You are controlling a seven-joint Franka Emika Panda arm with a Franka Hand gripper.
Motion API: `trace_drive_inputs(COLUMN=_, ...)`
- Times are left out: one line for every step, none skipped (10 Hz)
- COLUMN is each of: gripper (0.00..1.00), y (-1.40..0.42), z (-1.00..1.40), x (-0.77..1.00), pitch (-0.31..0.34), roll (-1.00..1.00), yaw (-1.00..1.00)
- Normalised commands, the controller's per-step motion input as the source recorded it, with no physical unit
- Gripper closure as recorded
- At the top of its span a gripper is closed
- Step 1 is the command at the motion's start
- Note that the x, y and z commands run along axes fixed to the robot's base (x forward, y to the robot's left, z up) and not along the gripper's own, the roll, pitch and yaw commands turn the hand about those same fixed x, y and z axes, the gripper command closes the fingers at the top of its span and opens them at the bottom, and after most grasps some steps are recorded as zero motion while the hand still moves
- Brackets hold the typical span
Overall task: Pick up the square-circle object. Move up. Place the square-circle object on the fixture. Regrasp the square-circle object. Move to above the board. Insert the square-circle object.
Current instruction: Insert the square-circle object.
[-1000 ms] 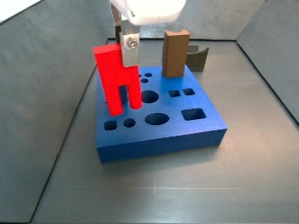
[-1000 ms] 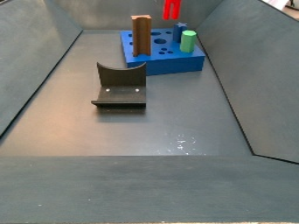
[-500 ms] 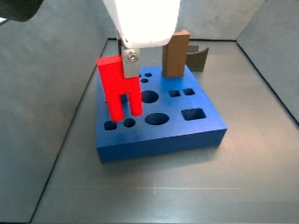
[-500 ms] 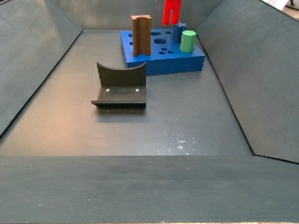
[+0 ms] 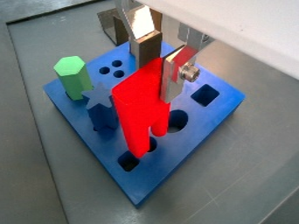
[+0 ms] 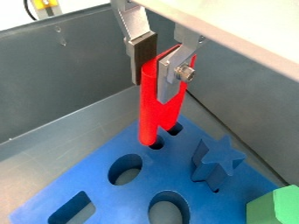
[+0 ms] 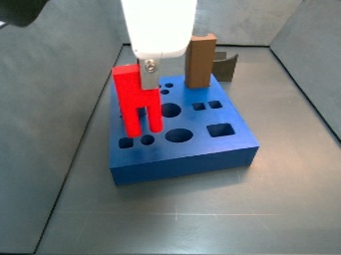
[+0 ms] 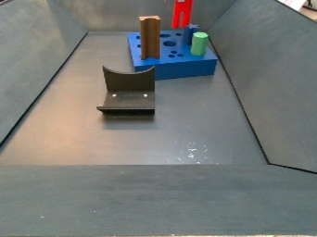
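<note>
Overhead, one end effector (image 6: pixel 163 59) clamps one square-circle object (image 6: pixel 156 112) above one board (image 5: pixel 222 109).

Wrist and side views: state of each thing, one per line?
Gripper: shut on the red block, above the board.
Red block: upright, held, lower end above holes in the board.
Board: flat on the floor, several holes open.
Green peg: upright in the board.
Blue star peg: upright in the board.
Brown post: upright on the board.
Fixture: on the floor, nothing on it.
</note>
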Motion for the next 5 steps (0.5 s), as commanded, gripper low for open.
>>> trace_drive_inputs(gripper=1.00, y=0.06, z=-0.22, x=0.00, pitch=0.000, roll=0.00, yaw=0.00)
trace_drive_inputs(gripper=1.00, y=0.00, z=-0.25, x=0.00, pitch=0.000, roll=0.00, yaw=0.00)
trace_drive_inputs(gripper=1.00, y=0.00, z=-0.29, x=0.00, pitch=-0.006, roll=0.01, yaw=0.00)
trace_drive_inputs(gripper=1.00, y=0.00, z=-0.33, x=0.00, pitch=-0.010, roll=0.04, yaw=0.03)
trace_drive_inputs(gripper=1.00, y=-0.04, z=-0.39, x=-0.03, pitch=-0.030, roll=0.07, yaw=0.04)
